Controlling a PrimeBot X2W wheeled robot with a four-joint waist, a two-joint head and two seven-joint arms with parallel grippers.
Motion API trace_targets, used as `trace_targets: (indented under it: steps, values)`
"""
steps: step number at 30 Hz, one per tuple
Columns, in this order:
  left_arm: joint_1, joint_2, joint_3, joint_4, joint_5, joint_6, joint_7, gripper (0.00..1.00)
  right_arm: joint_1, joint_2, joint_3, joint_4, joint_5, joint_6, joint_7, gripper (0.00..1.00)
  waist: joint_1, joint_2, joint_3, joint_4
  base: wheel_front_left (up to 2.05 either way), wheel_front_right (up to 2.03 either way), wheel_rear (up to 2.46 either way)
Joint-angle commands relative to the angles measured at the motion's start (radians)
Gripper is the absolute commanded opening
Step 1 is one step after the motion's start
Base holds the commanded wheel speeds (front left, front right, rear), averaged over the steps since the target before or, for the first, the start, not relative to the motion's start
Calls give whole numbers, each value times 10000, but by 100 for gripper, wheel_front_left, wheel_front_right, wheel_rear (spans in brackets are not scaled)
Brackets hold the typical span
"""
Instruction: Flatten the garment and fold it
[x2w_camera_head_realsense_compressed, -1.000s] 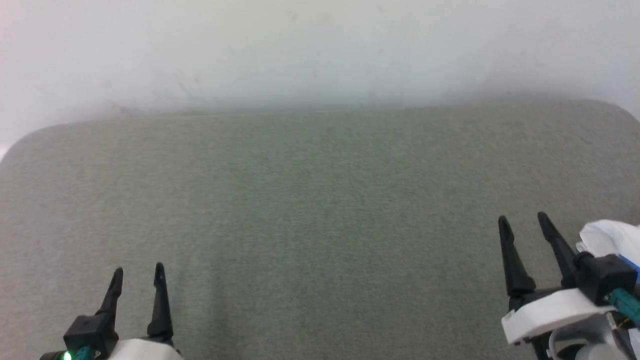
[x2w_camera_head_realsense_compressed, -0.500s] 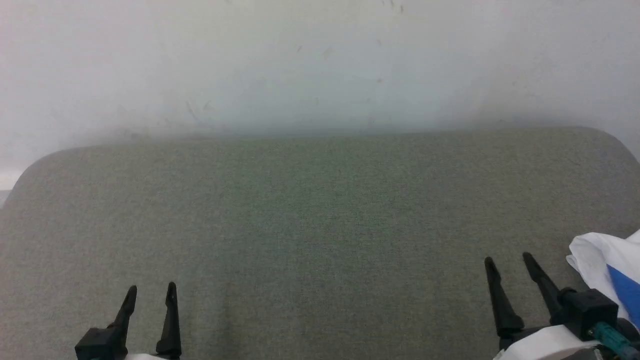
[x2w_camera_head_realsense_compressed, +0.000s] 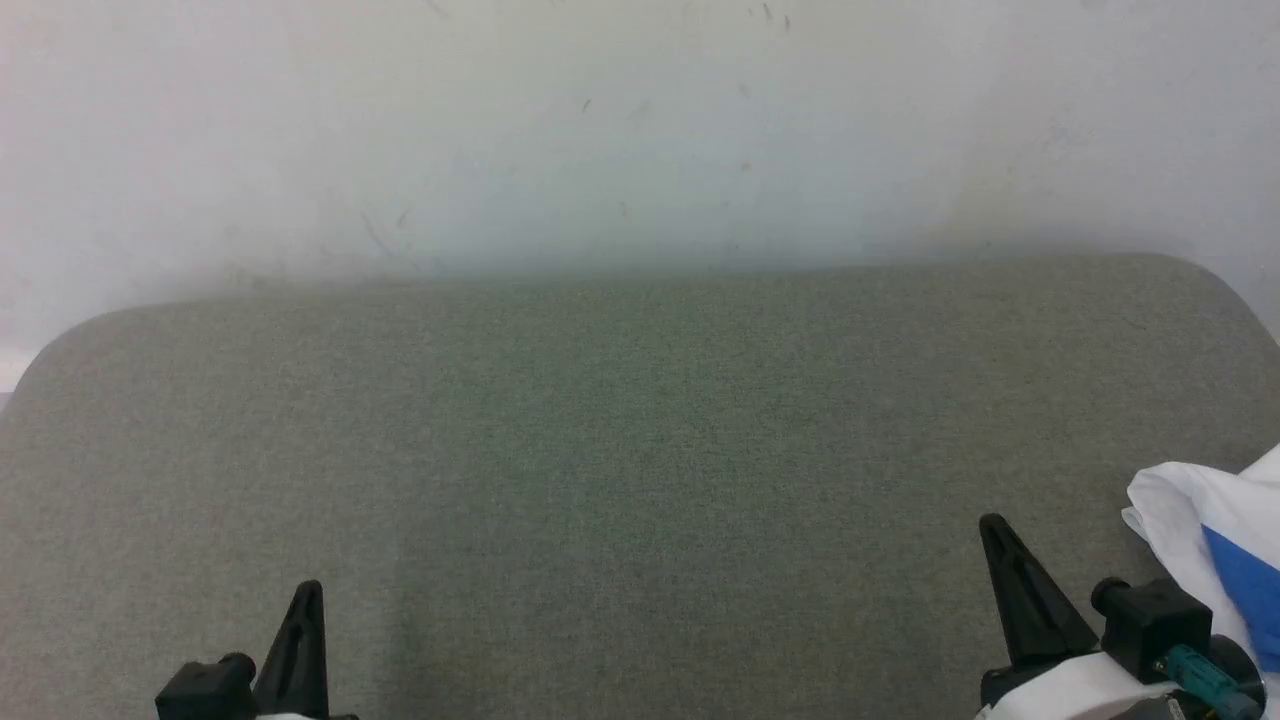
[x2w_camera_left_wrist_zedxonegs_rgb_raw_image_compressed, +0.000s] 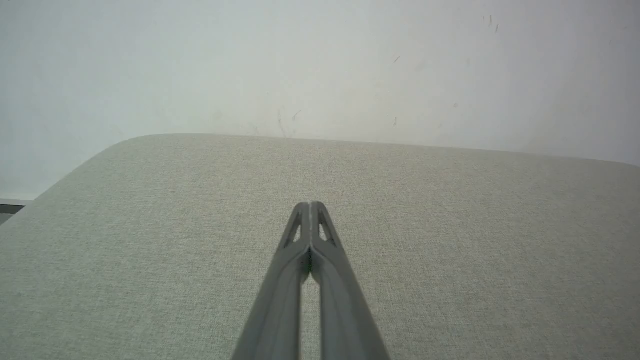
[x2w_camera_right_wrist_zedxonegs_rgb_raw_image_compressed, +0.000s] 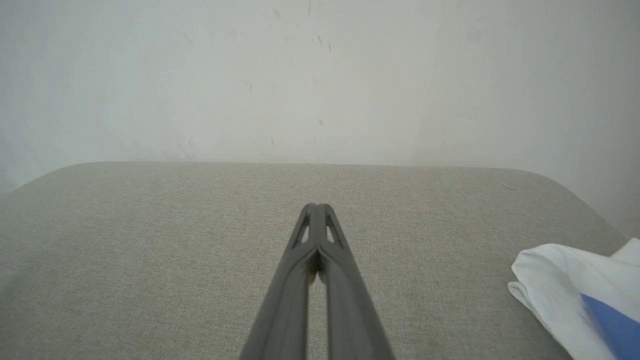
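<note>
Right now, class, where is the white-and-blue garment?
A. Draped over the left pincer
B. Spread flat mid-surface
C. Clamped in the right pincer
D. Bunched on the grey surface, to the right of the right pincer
D: the garment lies bunched off to the side of the right pincer, whose jaws are shut on nothing.
</note>
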Motion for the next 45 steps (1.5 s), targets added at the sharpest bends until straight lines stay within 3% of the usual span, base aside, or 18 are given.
trace_targets:
  steps: [1,45]
  values:
    - [-61,-31,-5,-63,84,8,27,0,-69,6,-17,13,-47,0,8,0,0,-1,3,0,0,0,0]
    - [-560,-442,-133,-694,865,66,926,0,-634,19,-112,140,-483,-4,299,0,0,-1,163,-63,0,0,0]
